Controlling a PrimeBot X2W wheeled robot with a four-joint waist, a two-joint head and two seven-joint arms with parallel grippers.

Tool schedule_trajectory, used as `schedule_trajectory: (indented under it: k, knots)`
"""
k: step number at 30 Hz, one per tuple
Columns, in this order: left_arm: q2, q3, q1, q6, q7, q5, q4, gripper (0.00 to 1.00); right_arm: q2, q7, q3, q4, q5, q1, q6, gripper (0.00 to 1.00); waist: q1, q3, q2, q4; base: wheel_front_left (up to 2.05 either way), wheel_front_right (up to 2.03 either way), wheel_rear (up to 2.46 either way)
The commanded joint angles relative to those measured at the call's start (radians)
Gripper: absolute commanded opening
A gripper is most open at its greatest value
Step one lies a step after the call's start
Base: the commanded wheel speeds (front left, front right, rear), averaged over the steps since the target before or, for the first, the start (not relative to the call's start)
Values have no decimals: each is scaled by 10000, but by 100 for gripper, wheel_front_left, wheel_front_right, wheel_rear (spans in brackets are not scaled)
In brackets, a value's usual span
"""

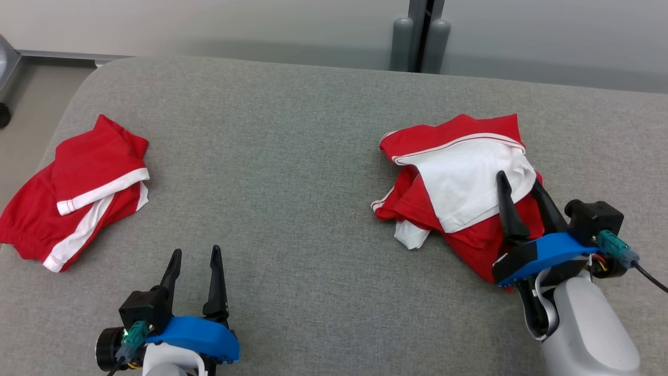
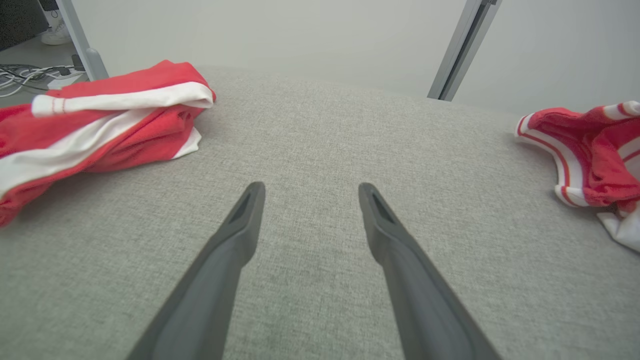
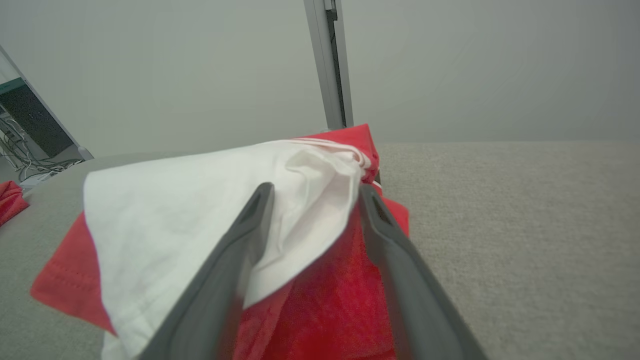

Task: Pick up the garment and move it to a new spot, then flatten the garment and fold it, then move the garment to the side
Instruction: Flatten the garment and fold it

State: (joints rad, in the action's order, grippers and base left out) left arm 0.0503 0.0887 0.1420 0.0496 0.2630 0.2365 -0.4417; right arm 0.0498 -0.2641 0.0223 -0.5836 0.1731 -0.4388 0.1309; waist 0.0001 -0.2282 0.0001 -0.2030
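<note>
- The crumpled red-and-white jersey garment (image 1: 459, 177) lies on the right half of the grey fabric-covered counter (image 1: 292, 156). Its long axis runs from far left to near right.
- The right gripper (image 1: 518, 180) sits at the garment's near-right end, fingers apart and astride a raised white fold, not yet clamped on it.
- The left gripper (image 1: 197, 250) hovers well apart at near left, fingers spread and empty.
- A second, folded red-and-white garment (image 1: 88, 188) rests at the far left.
- The right arm is plainly nearer, so the pickup looks like its job.
</note>
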Motion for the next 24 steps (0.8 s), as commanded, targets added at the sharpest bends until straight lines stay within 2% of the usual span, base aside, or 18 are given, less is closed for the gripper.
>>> schedule_trajectory:
  k: [1,8,15,20,24]
  knots:
    - [1,43,147,-24,28,32,66,100,18,-7,-87,173,100,-127,-3,0,-1,-9,-1,43,0,0,0]
    - [4,83,11,-16,29,2,120,100,23,-5,-325,1336,536,-119,-3,0,-1,314,-1,382,0,0,0]
    - [3,51,-325,39,29,-59,-14,100,69,-5,375,2677,361,-557,-1,0,-1,1023,-1,861,0,0,0]
    - [1,90,-637,18,29,36,-107,100,632,-7,571,3153,255,-1162,-1,0,-1,1539,-1,1175,0,0,0]
    - [3,225,-773,26,28,129,-191,100,1170,-5,346,3211,259,-1737,-3,0,-1,1760,-1,1286,0,0,0]
